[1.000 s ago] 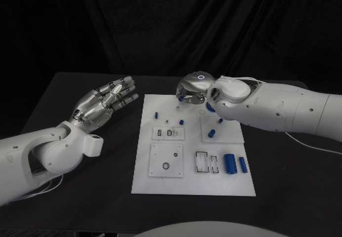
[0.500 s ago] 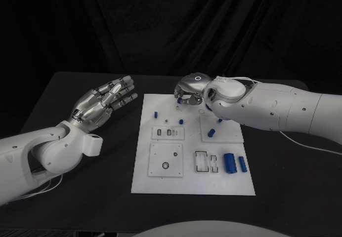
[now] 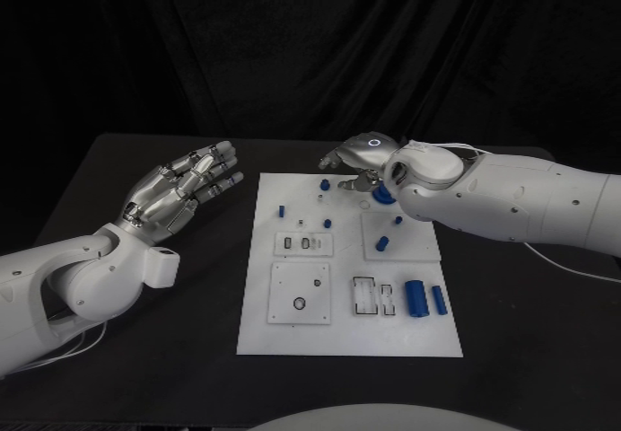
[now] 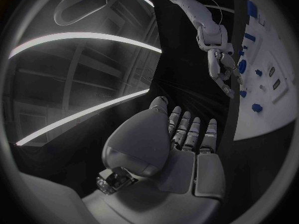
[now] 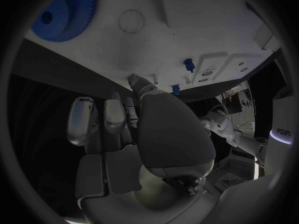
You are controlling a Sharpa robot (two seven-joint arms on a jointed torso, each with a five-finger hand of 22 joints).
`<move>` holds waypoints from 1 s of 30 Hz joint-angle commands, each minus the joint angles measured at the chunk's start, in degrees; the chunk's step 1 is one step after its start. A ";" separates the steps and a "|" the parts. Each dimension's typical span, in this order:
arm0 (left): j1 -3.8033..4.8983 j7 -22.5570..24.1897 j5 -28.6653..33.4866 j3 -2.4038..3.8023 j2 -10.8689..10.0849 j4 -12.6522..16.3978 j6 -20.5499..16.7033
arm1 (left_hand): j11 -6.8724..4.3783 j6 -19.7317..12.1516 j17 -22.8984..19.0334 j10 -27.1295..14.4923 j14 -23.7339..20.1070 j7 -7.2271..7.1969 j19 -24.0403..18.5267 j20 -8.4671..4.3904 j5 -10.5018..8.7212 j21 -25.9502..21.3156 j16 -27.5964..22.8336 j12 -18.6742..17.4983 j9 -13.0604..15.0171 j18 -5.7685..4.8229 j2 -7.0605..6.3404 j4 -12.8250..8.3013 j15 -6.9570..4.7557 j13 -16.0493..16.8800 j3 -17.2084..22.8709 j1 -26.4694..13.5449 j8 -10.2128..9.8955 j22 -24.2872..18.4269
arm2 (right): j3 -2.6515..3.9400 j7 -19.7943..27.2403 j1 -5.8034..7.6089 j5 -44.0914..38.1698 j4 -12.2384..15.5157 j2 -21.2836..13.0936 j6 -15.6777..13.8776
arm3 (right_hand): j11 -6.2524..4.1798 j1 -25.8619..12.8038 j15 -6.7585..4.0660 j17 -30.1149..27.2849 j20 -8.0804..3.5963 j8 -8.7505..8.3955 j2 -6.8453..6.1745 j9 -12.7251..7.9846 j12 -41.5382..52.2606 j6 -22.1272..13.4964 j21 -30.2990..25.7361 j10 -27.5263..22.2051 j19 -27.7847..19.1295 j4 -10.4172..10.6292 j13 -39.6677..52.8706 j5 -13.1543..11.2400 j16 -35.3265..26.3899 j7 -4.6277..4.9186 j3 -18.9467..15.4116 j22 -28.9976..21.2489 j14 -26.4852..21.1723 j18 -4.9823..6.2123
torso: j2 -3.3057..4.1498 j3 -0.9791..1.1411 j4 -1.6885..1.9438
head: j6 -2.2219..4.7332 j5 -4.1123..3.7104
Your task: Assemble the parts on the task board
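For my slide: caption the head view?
Right robot hand over the task board's far edge; left robot hand open beside it.

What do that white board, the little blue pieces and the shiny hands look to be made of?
The flat white task board looks like matte plastic: even, no glare. The small blue cylindrical parts seem smooth plastic, uniformly coloured. The silver left hand and right hand look like brushed metal, though coated plastic is possible.

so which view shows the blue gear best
The right wrist view: the blue gear sits large there, its toothed rim plain against the task board. In the head view the right arm mostly covers it. The left wrist view shows it as a small blue disc.
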 commanded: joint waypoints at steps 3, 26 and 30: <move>0.05 3.83 0.20 0.05 -0.24 0.24 0.29 | 0.48 -0.09 0.05 0.00 -0.11 0.10 -0.09 0.38 0.32 0.06 0.13 0.21 -0.04 1.09 -0.06 -0.04 0.40 0.01 0.46 0.57 0.25 -0.07 | 0.13 -1.90 2.45 -0.15 5.54 -5.57 -3.83 | -0.29 -0.40 -0.05 -0.81 -0.02 0.38 0.95 -0.45 1.77 0.32 -0.58 0.25 -0.55 0.05 0.62 -0.18 -0.61 1.33 -0.61 -0.27 -0.68 0.99 | -0.08 0.02 -0.18 | 0.37 0.03; 0.03 2.97 0.20 0.05 0.99 -0.95 0.88 | 0.49 -0.10 0.07 -0.02 -0.04 0.25 -0.09 0.36 0.39 0.06 0.21 0.26 -0.04 1.09 -0.02 -0.16 0.41 0.02 0.81 0.72 0.28 -0.08 | -0.79 -5.03 0.89 -0.15 11.89 -17.42 2.70 | -4.61 -10.23 -1.65 34.04 -1.56 1.82 3.43 -3.00 84.70 10.30 9.93 41.40 10.24 6.06 84.96 -5.19 15.63 3.90 -8.52 14.42 9.80 -2.73 | -0.51 -0.08 -0.65 | -0.10 -0.18; 0.02 2.87 0.20 0.05 1.11 -1.13 1.04 | 0.49 -0.10 0.07 -0.02 -0.04 0.25 -0.09 0.36 0.39 0.06 0.21 0.26 -0.04 1.09 -0.02 -0.16 0.41 0.02 0.81 0.72 0.28 -0.08 | -0.79 -5.42 0.15 -0.15 10.77 -16.73 2.51 | -4.48 -10.67 -1.55 35.53 -1.48 1.50 3.48 -3.05 84.70 10.05 10.61 41.40 11.07 6.31 84.96 -5.08 16.35 4.08 -8.84 15.19 10.49 -3.00 | -0.43 0.11 -0.50 | -0.13 -0.37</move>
